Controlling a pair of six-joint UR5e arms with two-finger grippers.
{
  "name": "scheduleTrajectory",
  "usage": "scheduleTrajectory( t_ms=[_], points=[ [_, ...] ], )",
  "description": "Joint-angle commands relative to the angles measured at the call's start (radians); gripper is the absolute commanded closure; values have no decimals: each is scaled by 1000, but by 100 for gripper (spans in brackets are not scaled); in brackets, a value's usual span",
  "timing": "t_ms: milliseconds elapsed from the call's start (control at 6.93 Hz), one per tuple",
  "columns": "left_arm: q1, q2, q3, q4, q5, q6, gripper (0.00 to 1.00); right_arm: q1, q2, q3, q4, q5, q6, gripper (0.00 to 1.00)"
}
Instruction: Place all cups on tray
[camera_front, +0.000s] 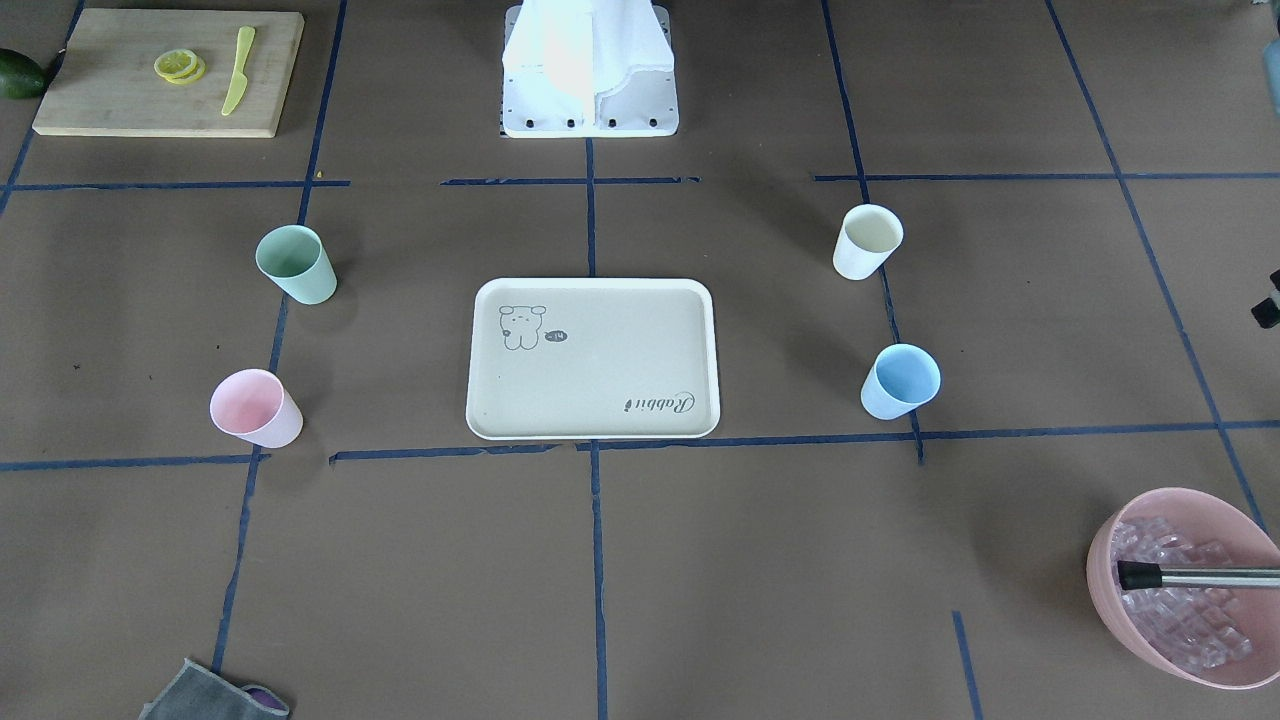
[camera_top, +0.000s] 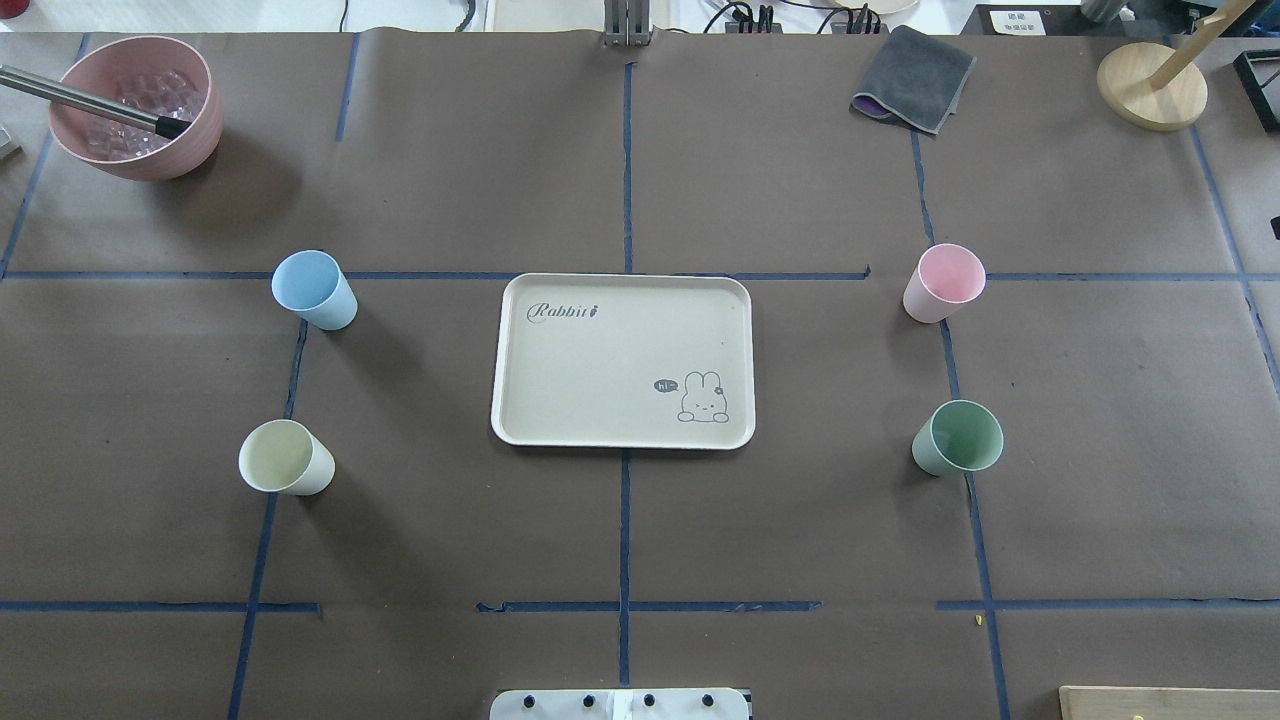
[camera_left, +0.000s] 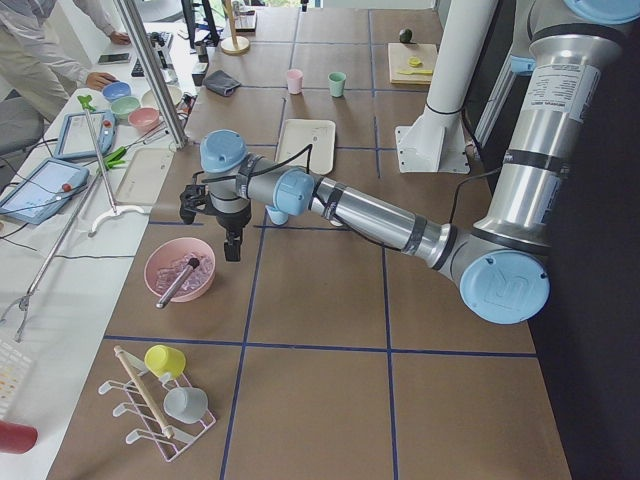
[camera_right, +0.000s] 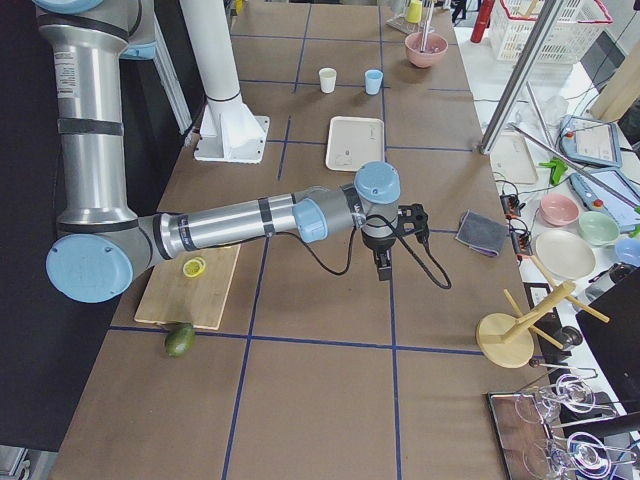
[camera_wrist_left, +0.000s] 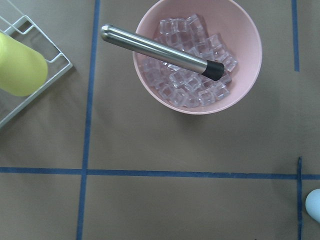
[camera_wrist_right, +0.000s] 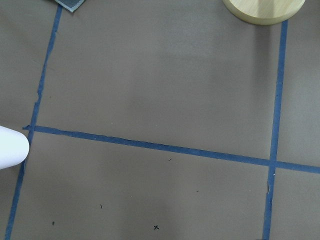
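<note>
The beige tray (camera_top: 610, 370) lies flat at the table's middle with nothing on it; it also shows in the front view (camera_front: 600, 380). Four cups stand upright on the table around it. The blue cup (camera_top: 313, 290) and the cream cup (camera_top: 285, 458) are on its left. The pink cup (camera_top: 945, 283) and the green cup (camera_top: 958, 438) are on its right. My left gripper (camera_left: 232, 248) hangs above the table near the ice bowl. My right gripper (camera_right: 385, 268) hangs above the table to the right of the pink cup. The left one is open. I cannot tell whether the right one is open or shut.
A pink bowl of ice cubes (camera_top: 135, 105) with a metal handle in it stands far left. A grey cloth (camera_top: 915, 90) and a wooden stand (camera_top: 1150, 90) are far right. A cutting board (camera_front: 165, 70) holds lemon slices and a knife. The robot base (camera_front: 590, 90) is at the near edge.
</note>
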Motion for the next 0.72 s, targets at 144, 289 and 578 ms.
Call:
scheduleTrajectory(
  t_ms=[144,289,578],
  points=[
    [190,-93,17,-5,6,-241,0,-40,38,-4,-5,-17,25,0],
    [256,-101,21,-12,67,-319,0,-49,39,-4,-5,-17,28,0],
    [349,-116,93,-191,150,-513,0,-50,39,-2,-5,-17,30,0]
  ],
)
